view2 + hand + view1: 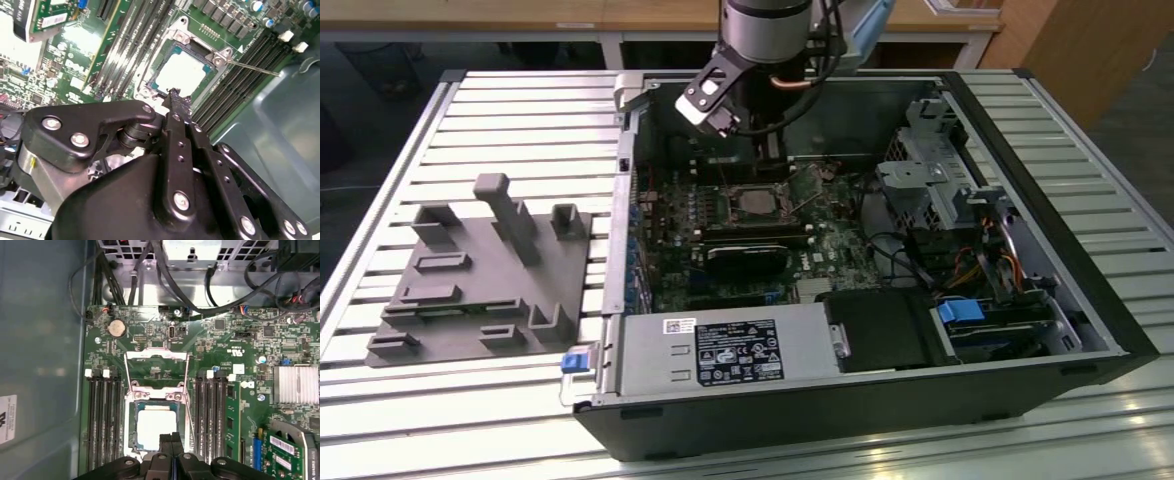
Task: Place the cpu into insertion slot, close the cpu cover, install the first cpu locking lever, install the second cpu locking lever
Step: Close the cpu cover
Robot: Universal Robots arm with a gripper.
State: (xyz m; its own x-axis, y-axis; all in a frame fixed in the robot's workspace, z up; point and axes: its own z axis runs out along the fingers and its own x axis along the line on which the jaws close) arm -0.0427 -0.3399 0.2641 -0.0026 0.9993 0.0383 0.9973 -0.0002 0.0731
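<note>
The cpu (156, 426) sat in the slot (133, 430), gripper (171, 437) jaws together just above it, cover (157, 355) open, so step 2 seemed in hand.

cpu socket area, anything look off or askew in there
Nothing looks damaged or askew. The cpu lies square in the insertion slot; the cpu cover stands open beyond it, and a thin locking lever sticks out unlatched over the memory slots. The shut gripper is at the cpu's edge.

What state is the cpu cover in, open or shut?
Open. In the first wrist view the cpu cover lies flipped back off the insertion slot, leaving the cpu seated there uncovered.
</note>
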